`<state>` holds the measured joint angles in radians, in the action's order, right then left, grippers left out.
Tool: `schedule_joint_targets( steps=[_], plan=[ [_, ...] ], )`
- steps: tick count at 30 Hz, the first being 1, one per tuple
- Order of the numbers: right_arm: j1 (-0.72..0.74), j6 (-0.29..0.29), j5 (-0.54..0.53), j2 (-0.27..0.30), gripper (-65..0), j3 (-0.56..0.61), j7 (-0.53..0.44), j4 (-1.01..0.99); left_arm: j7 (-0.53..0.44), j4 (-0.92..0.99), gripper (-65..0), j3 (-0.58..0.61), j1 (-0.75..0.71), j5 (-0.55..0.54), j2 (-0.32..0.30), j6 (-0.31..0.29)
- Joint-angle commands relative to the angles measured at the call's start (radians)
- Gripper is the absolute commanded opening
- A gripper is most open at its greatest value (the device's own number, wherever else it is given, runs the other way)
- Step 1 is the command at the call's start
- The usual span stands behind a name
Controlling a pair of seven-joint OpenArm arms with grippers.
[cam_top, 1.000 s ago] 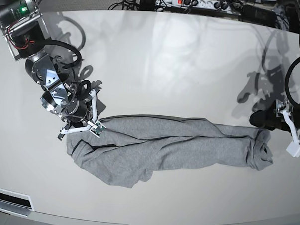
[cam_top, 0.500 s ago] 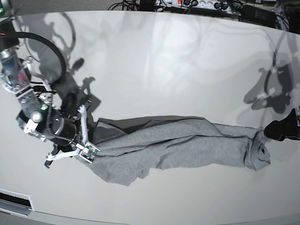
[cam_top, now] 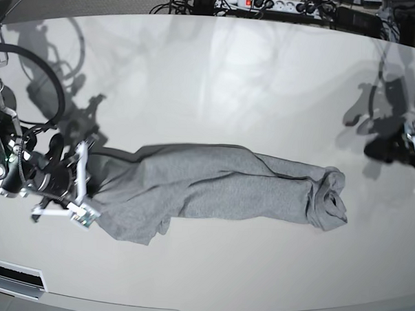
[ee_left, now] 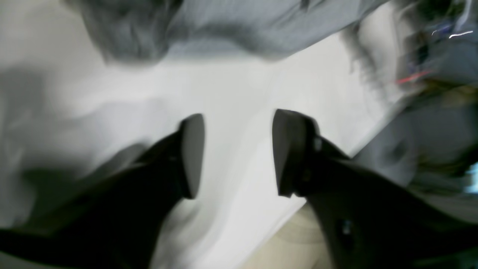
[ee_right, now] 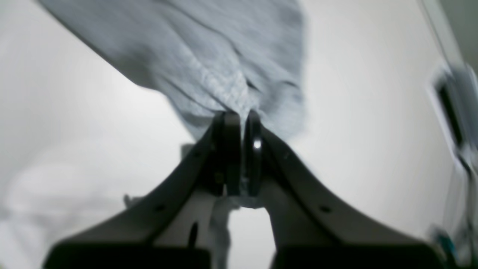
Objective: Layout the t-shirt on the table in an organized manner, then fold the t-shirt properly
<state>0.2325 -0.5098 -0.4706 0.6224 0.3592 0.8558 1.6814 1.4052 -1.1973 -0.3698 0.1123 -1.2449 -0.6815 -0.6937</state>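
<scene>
In the left wrist view, the left pincer (ee_left: 239, 153) is seen with its black fingers (ee_left: 192, 155) spread wide and nothing between them; bare tabletop (ee_left: 239, 93) shows in the gap, and the grey t-shirt (ee_left: 224, 30) lies beyond the tips, untouched.

In the right wrist view, the right pincer (ee_right: 242, 149) is pressed nearly together on a bunched edge of the t-shirt (ee_right: 209, 59), with cloth trailing behind the pads.

In the base view, the t-shirt (cam_top: 220, 190) is stretched into a long rumpled roll across the tabletop (cam_top: 217, 87), one end at the right pincer (cam_top: 82, 191), the other end knotted and free, well apart from the left pincer (cam_top: 407, 147).

A risk is judged: with only one end held, further pulling would likely drag the whole roll rather than spread it, and the thin pinch could slip.
</scene>
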Motion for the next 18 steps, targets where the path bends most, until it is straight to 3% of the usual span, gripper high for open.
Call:
schedule_joint_targets(
  steps=[1,4,11,15,18],
  plan=[
    [0.02,-0.011,-0.023,0.0,-65.0,-0.006,-0.019,0.016,-0.012,-0.011,-28.7,0.008,0.015,0.044,-0.019,-0.004],
    [0.008,-0.033,-0.029,-0.031,-65.0,-0.006,-0.025,0.016,-0.177,-0.011,-22.9,0.077,0.016,0.192,-0.013,-0.004],
    [-0.051,-0.033,0.001,-0.046,-65.0,-0.006,-0.059,0.016,-0.503,-0.012,-22.8,0.292,0.032,0.561,-0.013,-0.004],
    [-0.069,-0.032,0.02,-0.045,-65.0,-0.006,-0.07,0.016,-0.699,-0.011,-22.8,0.317,0.04,0.665,-0.011,-0.004],
    [-0.077,-0.018,0.026,-0.045,-65.0,-0.006,-0.071,0.016,-0.889,-0.011,-22.8,0.318,0.04,0.862,0.005,-0.004]
  ],
)
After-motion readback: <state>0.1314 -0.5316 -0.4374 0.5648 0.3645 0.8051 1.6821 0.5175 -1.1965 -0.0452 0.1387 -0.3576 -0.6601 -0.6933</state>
